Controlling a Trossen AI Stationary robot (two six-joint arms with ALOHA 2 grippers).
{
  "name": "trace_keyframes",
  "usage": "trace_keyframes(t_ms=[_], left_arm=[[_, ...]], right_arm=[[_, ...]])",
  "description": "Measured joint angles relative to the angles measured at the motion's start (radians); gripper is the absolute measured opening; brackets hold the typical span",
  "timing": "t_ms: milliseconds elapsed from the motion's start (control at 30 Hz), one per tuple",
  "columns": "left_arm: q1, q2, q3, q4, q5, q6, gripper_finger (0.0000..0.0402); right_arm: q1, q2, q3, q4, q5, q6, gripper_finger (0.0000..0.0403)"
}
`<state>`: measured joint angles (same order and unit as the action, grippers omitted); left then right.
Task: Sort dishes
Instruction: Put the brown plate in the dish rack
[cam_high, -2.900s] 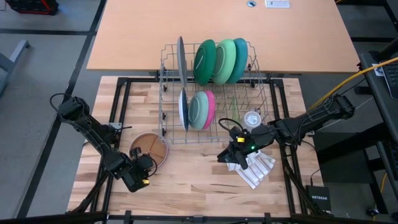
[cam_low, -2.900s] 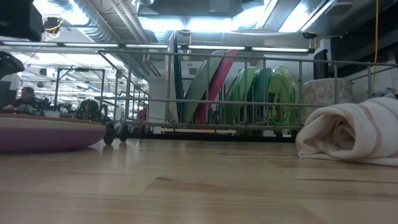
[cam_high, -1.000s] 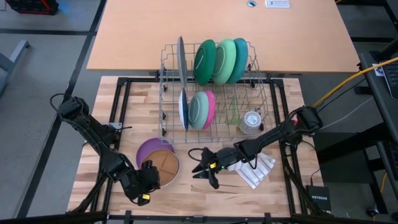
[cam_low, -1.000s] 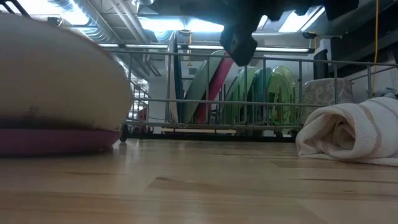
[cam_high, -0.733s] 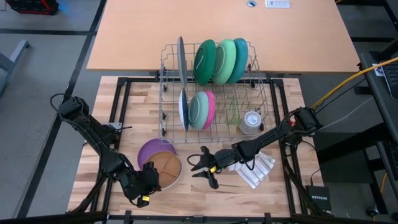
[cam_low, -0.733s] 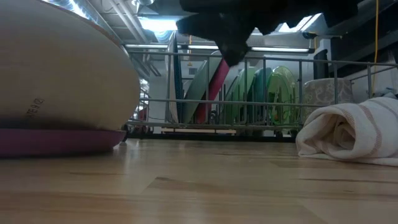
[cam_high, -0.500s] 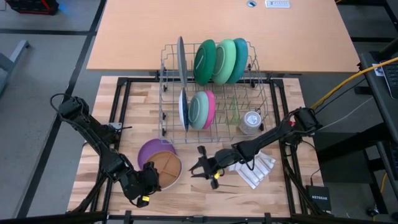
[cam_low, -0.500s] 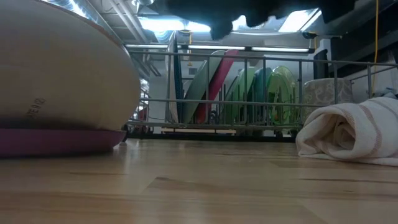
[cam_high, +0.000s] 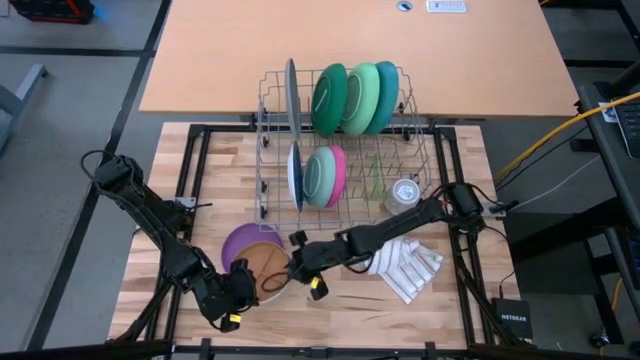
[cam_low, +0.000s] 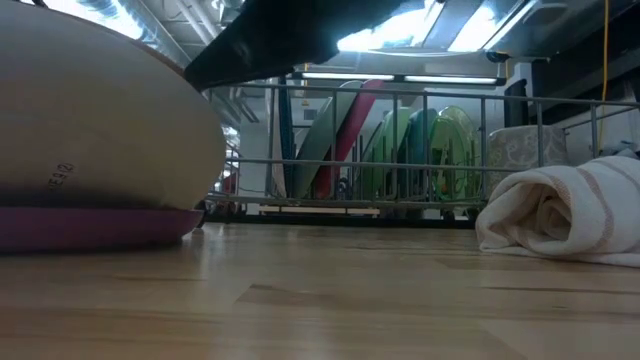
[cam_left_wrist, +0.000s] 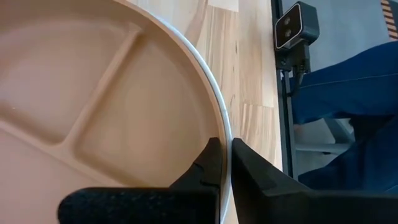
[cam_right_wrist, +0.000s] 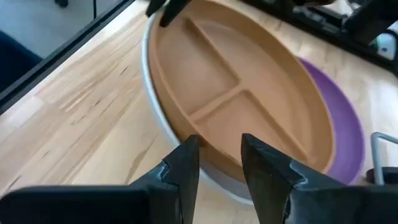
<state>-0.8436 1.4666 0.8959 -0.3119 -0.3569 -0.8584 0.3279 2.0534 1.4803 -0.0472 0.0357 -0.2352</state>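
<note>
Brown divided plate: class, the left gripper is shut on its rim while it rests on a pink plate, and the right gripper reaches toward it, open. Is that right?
One slip: the plate underneath is purple, not pink, as the high view shows. The left gripper is shut on the brown divided plate, and the open right gripper reaches toward it.

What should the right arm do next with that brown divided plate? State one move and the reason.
Probably ease the right tool forward and close it on the rim of the brown divided plate. Its fingers are open, straddling the near rim, not yet gripping. The left tool is shut on the opposite rim, holding the plate tilted over the purple plate, ready for handover.
</note>
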Motion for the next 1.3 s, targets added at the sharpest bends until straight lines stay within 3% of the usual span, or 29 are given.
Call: trace_keyframes(t_ms=[467, 1300], left_arm=[[0.001, 0.0, 0.0, 0.0, 0.003, 0.052, 0.0005], [0.034, 0.0, 0.0, 0.01, 0.105, 0.102, 0.0003]], right_arm=[[-0.008, 0.005, 0.042, -0.11, -0.122, -0.135, 0.0124], [-0.01, 0.005, 0.042, -0.114, -0.043, -0.219, 0.0124]])
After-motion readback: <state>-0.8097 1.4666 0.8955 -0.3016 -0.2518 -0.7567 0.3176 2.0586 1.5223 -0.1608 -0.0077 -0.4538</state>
